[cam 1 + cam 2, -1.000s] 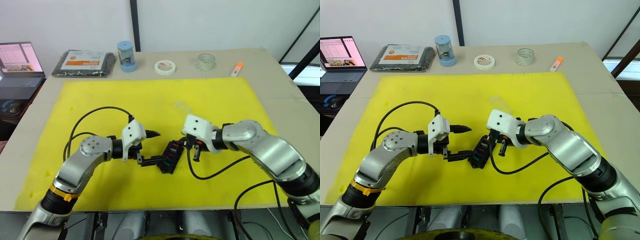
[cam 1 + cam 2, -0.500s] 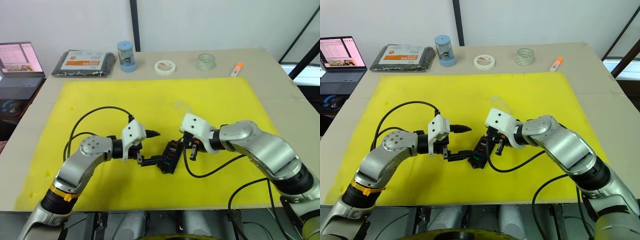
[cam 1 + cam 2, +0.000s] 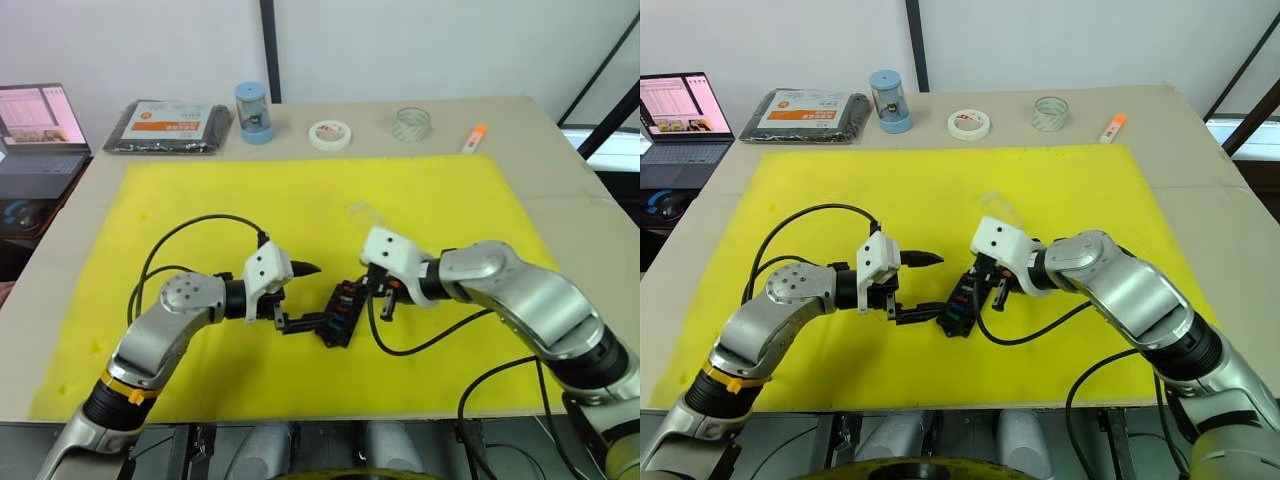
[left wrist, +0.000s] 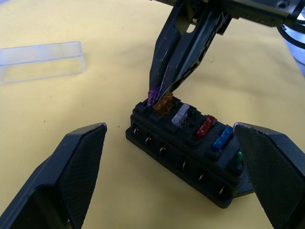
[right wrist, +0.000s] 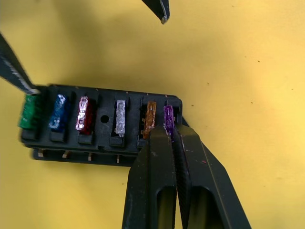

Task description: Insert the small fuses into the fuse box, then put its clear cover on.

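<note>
Right gripper [image 5: 172, 136] pinches translucent purple fuse [image 5: 167, 115]

The fuse box [image 3: 338, 311] is closed in on two sides: the left gripper [image 3: 305, 296] has one finger touching its near end, and the right gripper [image 5: 170, 138] pinches the purple fuse [image 5: 167, 115] at the far end. The yellow mat [image 3: 200, 200] around is bare, except the clear cover [image 4: 40, 59] lying near. Other things stand well apart at the table's far edge

Left claw [image 4: 167, 191] spread — right claw [image 5: 172, 133] (pinched).
</note>
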Motion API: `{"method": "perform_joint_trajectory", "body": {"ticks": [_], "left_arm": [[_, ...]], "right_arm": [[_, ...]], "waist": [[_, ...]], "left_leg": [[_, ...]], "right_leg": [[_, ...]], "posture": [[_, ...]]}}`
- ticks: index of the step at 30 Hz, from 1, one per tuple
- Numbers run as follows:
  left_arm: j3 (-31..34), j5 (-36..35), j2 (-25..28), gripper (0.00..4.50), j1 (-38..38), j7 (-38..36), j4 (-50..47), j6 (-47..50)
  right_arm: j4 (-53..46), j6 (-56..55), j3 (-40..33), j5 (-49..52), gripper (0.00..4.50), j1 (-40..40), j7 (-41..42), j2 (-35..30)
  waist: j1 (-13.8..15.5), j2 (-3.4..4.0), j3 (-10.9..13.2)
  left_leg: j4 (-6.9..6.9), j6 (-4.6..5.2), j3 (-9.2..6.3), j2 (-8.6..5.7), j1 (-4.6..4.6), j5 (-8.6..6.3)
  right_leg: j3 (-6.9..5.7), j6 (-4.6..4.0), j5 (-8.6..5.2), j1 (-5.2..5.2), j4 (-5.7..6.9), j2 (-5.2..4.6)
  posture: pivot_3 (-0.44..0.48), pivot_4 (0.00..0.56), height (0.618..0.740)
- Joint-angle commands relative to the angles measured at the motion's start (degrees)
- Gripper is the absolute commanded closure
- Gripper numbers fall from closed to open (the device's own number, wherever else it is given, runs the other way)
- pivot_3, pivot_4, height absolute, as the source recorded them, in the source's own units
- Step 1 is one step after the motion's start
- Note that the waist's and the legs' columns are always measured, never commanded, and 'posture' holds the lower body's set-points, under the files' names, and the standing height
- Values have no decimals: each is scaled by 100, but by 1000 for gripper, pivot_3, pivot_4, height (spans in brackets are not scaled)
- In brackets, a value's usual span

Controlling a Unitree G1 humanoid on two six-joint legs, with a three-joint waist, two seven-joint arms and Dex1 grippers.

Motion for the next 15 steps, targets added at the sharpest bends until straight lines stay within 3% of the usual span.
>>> {"method": "perform_joint_trajectory", "body": {"ticks": [1,9,15], "left_arm": [[2,-12,-6,22,31,-40,-161,-144],[4,-13,14,22,26,-100,-151,-158],[2,-21,16,22,-16,-107,-167,-120]], "right_arm": [[-246,-26,-402,172,4500,-153,44,-22],[-269,15,-527,299,4500,-248,56,-95],[-219,-42,-224,180,4500,-173,10,-199]], "waist": [[-3,1,0],[1,1,1],[-1,1,1]], "left_leg": [[0,0,0,0,0,0],[0,1,0,0,-1,0],[0,1,0,0,-1,0]], "right_leg": [[0,0,0,0,0,0],[0,0,0,-1,-1,-1],[0,0,0,-1,-1,-1]], "posture": [[0,150,740],[0,150,740],[0,150,740]]}}
